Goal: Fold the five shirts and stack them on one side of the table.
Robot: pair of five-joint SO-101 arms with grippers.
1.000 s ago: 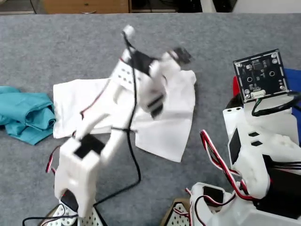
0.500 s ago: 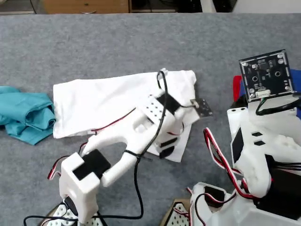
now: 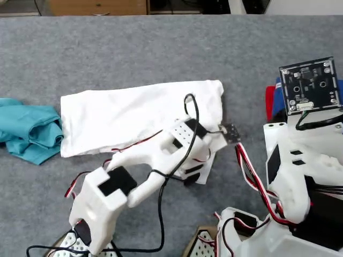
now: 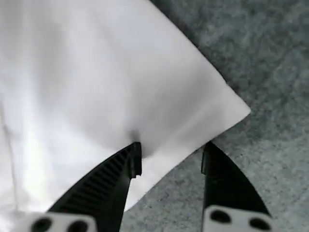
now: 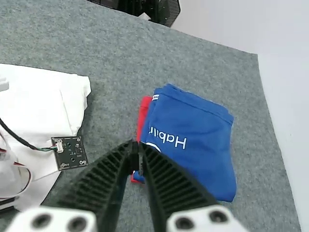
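- Teal shirt (image 3: 27, 131): crumpled, far left.
- White shirt (image 3: 123, 112): part-folded, centre. Light, limp cloth that is likely to slide and sag, so take it by a corner hem.
- Left gripper (image 4: 171, 157): jaws apart, straddling the white shirt's near corner, seemingly not pinching it.
- Right gripper (image 5: 136, 157): closed, empty, near the folded blue shirt (image 5: 193, 135), far right.

The spread shirt (image 3: 123, 115) lies between crumpled shirt (image 3: 29, 134) and folded stack (image 5: 193, 145).
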